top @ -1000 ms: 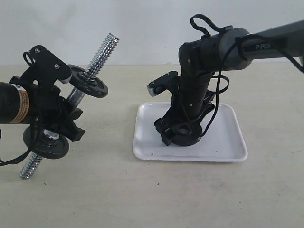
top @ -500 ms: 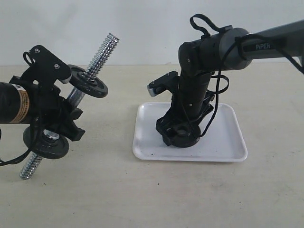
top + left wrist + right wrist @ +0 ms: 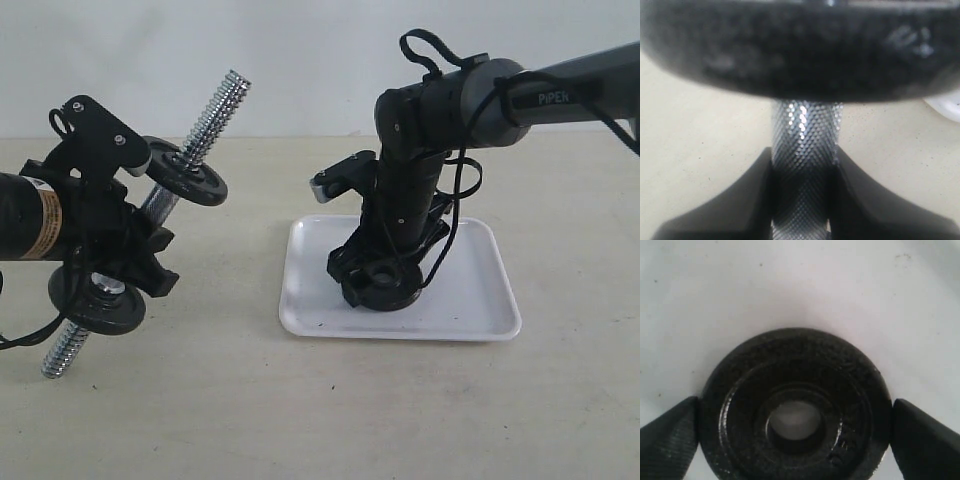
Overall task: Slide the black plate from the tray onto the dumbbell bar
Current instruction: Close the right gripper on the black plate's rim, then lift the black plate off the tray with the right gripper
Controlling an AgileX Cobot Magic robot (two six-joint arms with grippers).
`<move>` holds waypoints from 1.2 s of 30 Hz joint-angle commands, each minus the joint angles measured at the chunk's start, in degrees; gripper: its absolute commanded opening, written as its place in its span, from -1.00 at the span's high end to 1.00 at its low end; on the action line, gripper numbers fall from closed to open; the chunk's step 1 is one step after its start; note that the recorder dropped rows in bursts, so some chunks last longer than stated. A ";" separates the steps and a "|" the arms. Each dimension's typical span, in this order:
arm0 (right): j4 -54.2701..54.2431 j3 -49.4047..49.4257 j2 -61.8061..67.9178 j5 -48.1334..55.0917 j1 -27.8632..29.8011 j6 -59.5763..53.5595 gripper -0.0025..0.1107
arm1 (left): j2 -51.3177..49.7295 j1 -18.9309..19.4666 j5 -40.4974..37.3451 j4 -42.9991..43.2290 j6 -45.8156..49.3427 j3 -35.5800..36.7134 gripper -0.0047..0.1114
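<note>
The black plate (image 3: 385,287) (image 3: 840,385) lies flat in the white tray (image 3: 480,300) (image 3: 790,285). My right gripper (image 3: 380,275) (image 3: 794,415) points down over it, with both fingers pressed against the plate's rim on opposite sides. On the left, my left gripper (image 3: 140,235) (image 3: 802,165) is shut on the knurled middle of the dumbbell bar (image 3: 215,115) (image 3: 802,130) and holds it tilted above the table. Its bare threaded end points up and to the right. Two black discs (image 3: 190,172) (image 3: 100,300) sit on the bar, one on each side of my fingers.
The tray rests on a beige tabletop (image 3: 320,400) in front of a white wall. A corner of the tray (image 3: 945,107) shows in the left wrist view. The right arm's cables (image 3: 455,190) hang loosely beside its wrist.
The right fingers have come together from wide open onto the plate's rim, and the plate has shifted slightly in the tray. The left arm and the bar have not moved.
</note>
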State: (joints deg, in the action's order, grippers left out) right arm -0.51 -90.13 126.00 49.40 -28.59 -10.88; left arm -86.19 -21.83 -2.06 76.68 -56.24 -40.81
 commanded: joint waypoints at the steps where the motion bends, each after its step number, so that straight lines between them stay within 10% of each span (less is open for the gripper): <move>1: 0.51 0.13 0.60 0.31 0.02 -2.07 0.96 | 3.49 -0.17 2.65 0.59 0.09 -2.44 0.84; 36: 0.85 -1.96 -17.78 7.38 0.02 -9.78 0.96 | 3.49 -0.17 2.65 0.59 0.11 -2.44 0.84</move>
State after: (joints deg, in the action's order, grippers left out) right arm 1.67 -91.28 111.35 57.08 -28.59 -18.68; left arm -86.19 -21.83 -2.06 76.68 -56.24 -40.81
